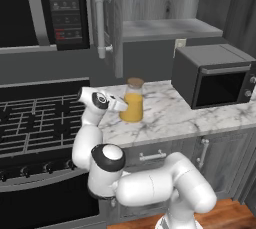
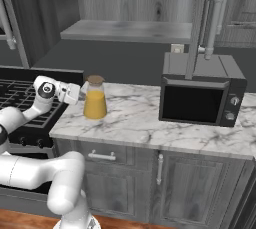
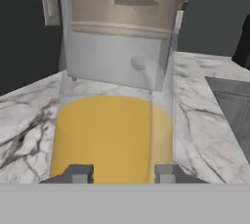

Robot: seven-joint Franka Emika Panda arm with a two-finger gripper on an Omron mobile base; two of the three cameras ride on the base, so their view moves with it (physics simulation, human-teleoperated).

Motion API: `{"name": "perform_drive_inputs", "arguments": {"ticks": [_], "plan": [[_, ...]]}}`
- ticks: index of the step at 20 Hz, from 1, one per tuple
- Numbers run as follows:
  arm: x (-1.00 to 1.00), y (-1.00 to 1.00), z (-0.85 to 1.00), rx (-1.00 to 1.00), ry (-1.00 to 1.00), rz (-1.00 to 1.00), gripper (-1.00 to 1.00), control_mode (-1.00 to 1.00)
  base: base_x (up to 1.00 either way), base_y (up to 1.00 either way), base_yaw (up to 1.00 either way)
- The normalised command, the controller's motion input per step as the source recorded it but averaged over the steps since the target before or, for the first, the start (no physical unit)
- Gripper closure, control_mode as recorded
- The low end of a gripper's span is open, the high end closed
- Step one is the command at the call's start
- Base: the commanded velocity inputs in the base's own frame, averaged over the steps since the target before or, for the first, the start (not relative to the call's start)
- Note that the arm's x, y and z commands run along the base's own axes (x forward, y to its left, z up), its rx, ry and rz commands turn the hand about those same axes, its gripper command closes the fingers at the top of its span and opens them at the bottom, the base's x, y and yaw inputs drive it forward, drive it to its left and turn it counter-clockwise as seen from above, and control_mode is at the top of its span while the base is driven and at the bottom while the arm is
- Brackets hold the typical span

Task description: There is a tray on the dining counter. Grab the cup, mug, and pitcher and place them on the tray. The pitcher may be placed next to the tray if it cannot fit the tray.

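Observation:
The pitcher (image 1: 132, 104) (image 2: 94, 102), clear glass with orange liquid and a cork-brown lid, stands upright on a white marble counter (image 1: 170, 118) beside the stove. My gripper (image 1: 124, 106) (image 2: 81, 94) reaches in level from the stove side and meets it at mid height. In the hand view the pitcher (image 3: 112, 120) looms very close, and the gripper (image 3: 122, 174) has its two tips apart in front of the glass. The tray, cup, mug and dining counter are out of view.
A dark microwave (image 1: 215, 75) (image 2: 200, 90) sits on the counter to the pitcher's right. The gas stove (image 1: 35, 118) (image 2: 15, 98) lies to the left, under my arm. Cabinets and a shelf (image 2: 125, 30) hang above the back wall.

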Motion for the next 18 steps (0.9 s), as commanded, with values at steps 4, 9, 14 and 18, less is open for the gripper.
{"name": "perform_drive_inputs", "arguments": {"ticks": [4,9,14,18], "plan": [[-0.41,0.00,0.00,0.00,-0.03,0.02,1.00,-1.00,0.00,0.00,0.00],[-0.47,0.05,0.00,0.00,-0.05,0.03,1.00,-1.00,0.00,0.00,0.00],[-0.68,0.20,0.21,0.00,-0.12,0.06,1.00,-1.00,0.00,0.00,0.00],[-0.91,0.43,0.36,0.00,-0.11,0.11,1.00,-1.00,0.00,0.00,0.00]]}}
